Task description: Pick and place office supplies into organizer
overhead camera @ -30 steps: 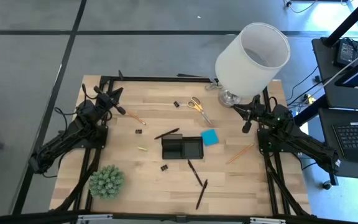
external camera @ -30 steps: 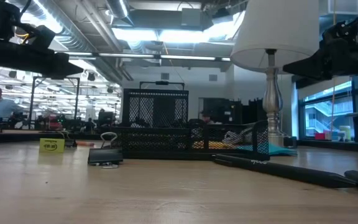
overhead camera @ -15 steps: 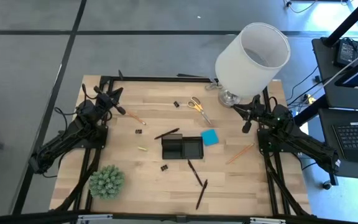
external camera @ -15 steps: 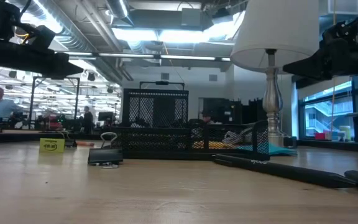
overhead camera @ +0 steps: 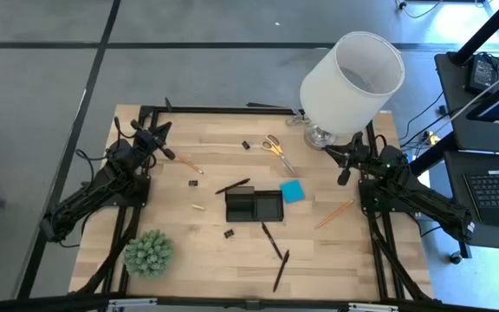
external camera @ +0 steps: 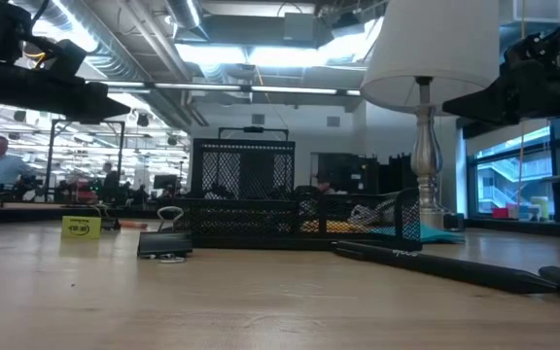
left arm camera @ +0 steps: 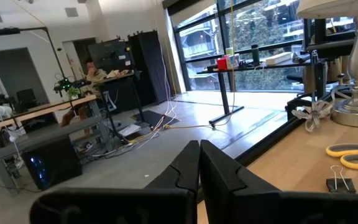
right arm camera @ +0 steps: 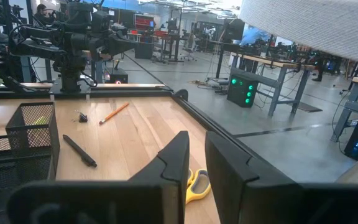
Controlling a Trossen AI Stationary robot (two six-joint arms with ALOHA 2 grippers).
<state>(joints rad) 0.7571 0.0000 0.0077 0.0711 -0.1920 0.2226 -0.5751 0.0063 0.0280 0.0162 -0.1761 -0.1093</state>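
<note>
Light wooden plank surface (overhead camera: 232,260), rectangular, black-framed.

Small low black mesh organizer tray (overhead camera: 254,207) with divided compartments: near the surface's middle; nothing visible inside from above.

Bright blue square pad (overhead camera: 293,191): touching or just beside the tray's right corner.

Yellow-handled scissors (overhead camera: 274,146): on the far side, near the lamp base.

Black pens: one (overhead camera: 232,186) angled at the tray's far left corner, two more (overhead camera: 272,241) and (overhead camera: 281,270) lying nearer than the tray.

Orange pencils: one (overhead camera: 334,214) right of the tray, one (overhead camera: 186,162) by the left arm.

Tiny black clips: (overhead camera: 245,145), (overhead camera: 193,183), (overhead camera: 229,233), scattered.

Green spiky plant ball (overhead camera: 149,252): near left corner.

Big white shaded lamp (overhead camera: 352,80): far right corner.

Left tool (overhead camera: 163,132): raised at the far left edge, fingers pressed together, holding nothing.

Right tool (overhead camera: 343,178): raised at the right edge, beside the lamp, fingers slightly parted, holding nothing.
</note>
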